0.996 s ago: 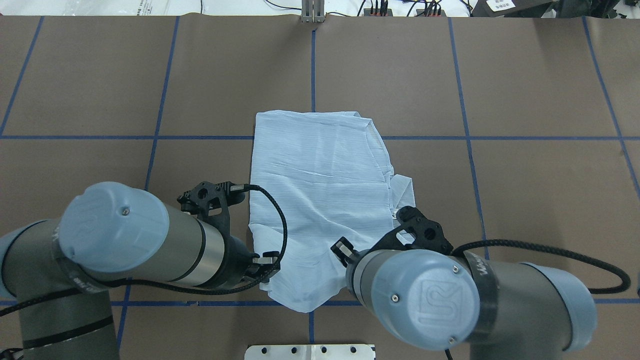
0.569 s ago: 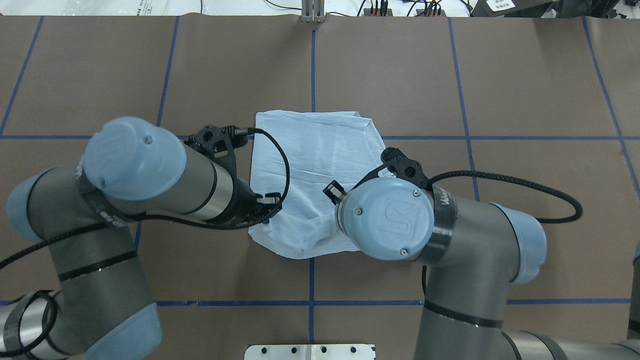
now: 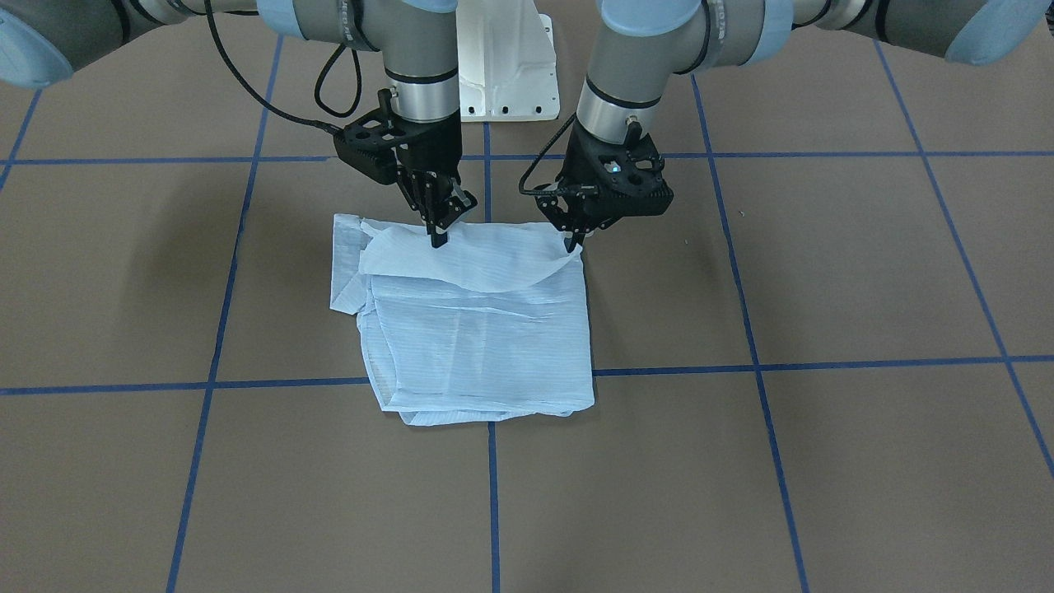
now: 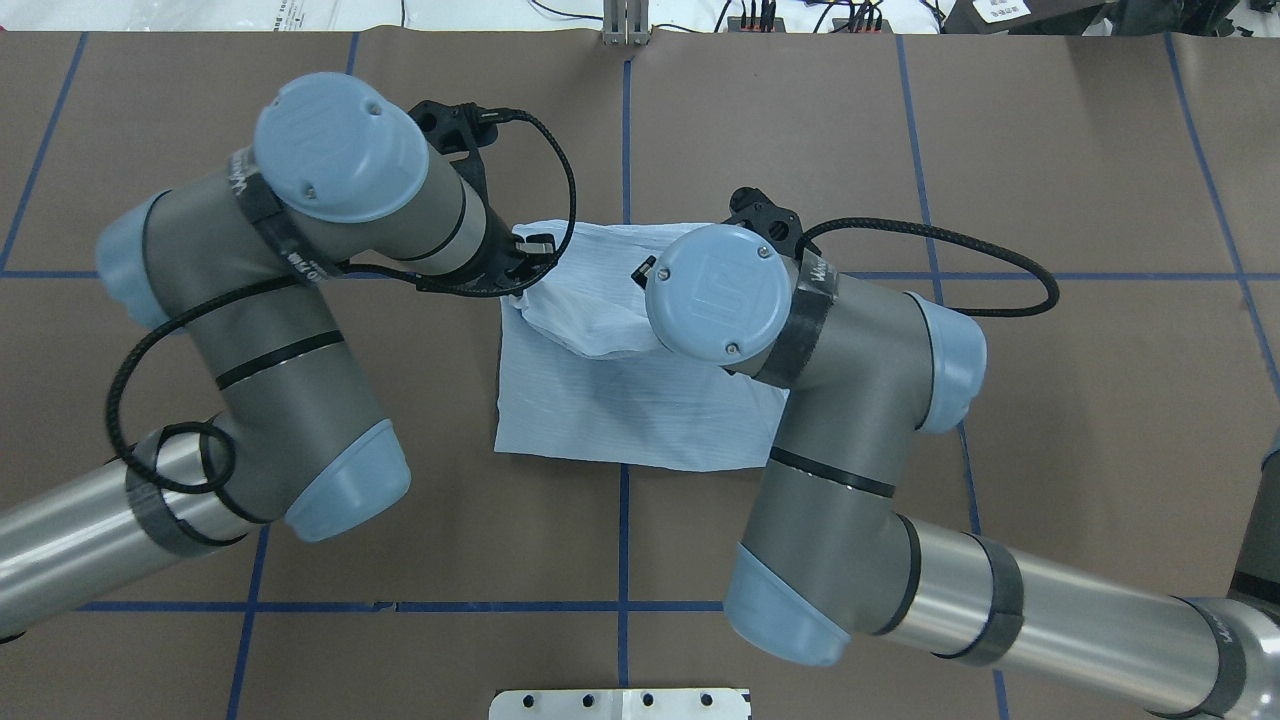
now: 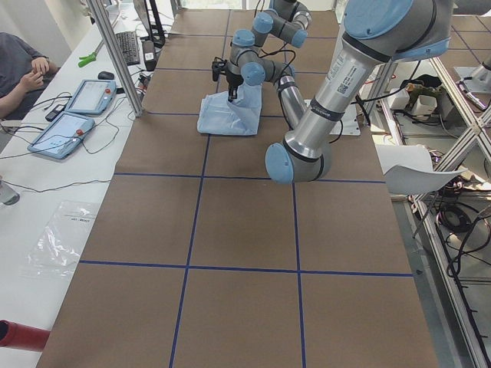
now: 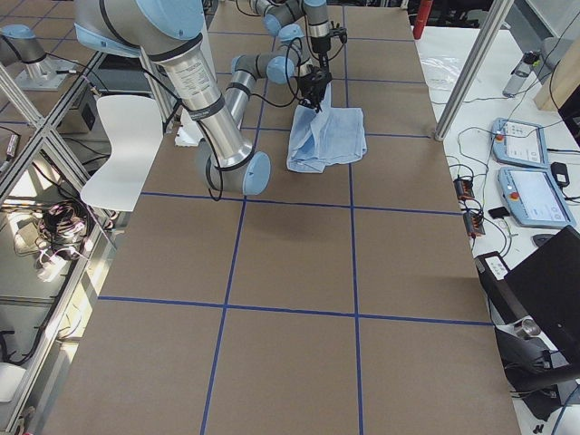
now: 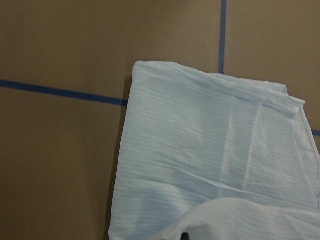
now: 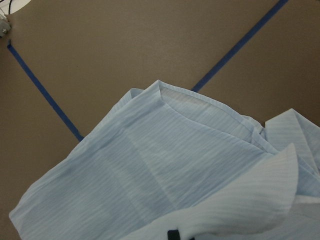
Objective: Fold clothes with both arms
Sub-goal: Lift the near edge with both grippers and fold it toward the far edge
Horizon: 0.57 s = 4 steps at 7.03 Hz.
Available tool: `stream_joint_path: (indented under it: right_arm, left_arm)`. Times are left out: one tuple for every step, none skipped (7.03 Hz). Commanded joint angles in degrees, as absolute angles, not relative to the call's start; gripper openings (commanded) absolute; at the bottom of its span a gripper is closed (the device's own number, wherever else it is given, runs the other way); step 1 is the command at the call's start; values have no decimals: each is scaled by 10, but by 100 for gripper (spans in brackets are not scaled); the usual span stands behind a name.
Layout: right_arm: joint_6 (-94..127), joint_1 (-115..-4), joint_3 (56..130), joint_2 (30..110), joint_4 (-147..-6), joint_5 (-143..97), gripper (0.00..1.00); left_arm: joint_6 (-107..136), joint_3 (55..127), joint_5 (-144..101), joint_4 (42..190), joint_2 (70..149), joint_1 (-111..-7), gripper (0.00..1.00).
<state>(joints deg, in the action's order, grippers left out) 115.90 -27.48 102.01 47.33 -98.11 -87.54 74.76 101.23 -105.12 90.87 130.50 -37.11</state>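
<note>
The pale-blue striped shirt [image 3: 478,338] lies as a folded rectangle at the table's centre [image 4: 640,415]. Its robot-side edge is raised as a flap that arches over the lower layers. My left gripper [image 3: 574,239] is shut on one corner of that flap. My right gripper [image 3: 437,237] is shut on the flap farther along the same edge. In the overhead view both arms' wrists cover the grippers and part of the shirt. Both wrist views look down on the flat cloth [image 7: 210,145] [image 8: 165,170], with the held flap at the bottom edge.
Brown table cover [image 4: 1050,400] with blue tape lines. The white pedestal base [image 3: 502,66] sits at the robot's side. A metal post [image 4: 625,25] stands at the far edge. A seated person [image 5: 19,73] and control tablets [image 5: 73,130] are at a side desk.
Both arms have travelled away from the robot's base, carrying the shirt's near edge up and over the rest. The visible shirt has shortened and its near side now ends in a fold.
</note>
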Motion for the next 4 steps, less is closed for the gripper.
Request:
stream_joint_path:
  right_arm:
    - [1126, -306, 905, 446, -901, -875, 0]
    - [1120, -314, 858, 431, -871, -875, 0]
    - [1112, -317, 816, 415, -856, -875, 0]
    - [1103, -321, 789, 412, -839, -876, 0]
  left_arm:
    - [720, 885, -1032, 1016, 1332, -382, 0]
    - [706, 843, -1030, 1051, 1338, -388, 0]
    - [694, 803, -1027, 1067, 1350, -391, 0]
    - [693, 769, -1017, 1090, 1363, -391, 0]
